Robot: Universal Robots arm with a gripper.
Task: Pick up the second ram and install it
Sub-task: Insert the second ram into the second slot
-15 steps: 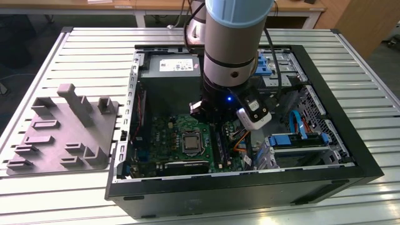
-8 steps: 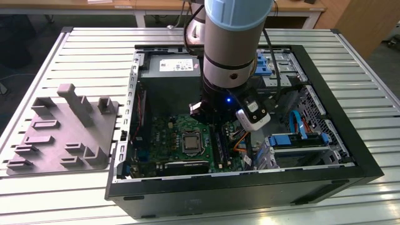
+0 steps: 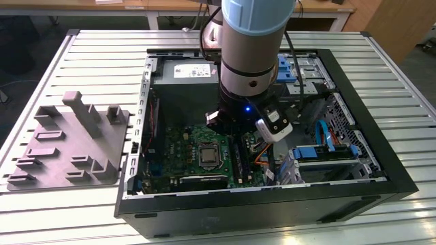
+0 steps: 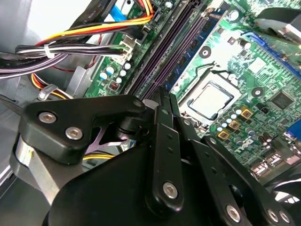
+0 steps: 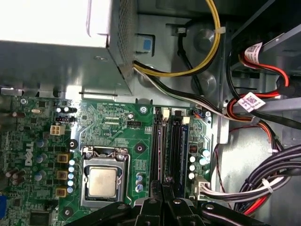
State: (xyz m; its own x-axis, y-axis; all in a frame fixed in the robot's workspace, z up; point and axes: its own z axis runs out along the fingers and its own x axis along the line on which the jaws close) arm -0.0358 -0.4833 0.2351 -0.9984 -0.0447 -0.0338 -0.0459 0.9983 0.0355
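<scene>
One gripper (image 5: 164, 184) is hanging low inside the open computer case (image 3: 272, 201), its fingers drawn narrow, tips almost meeting. Whether anything thin is pinched between them cannot be told. Directly ahead of the tips, a dark strip is standing edge-on in the memory slots; this is judged to be the second ram (image 5: 177, 141), apparently already in its slot. Its long axis is running along the slots, straight away from the fingertips toward the power supply (image 3: 184, 76). The processor (image 5: 102, 181) is sitting just beside the slots on the green board (image 5: 117, 125). The case is lying on a slatted metal table (image 3: 102, 51). A grey block (image 3: 68, 148) is resting well apart, on the exterior view's left.
</scene>
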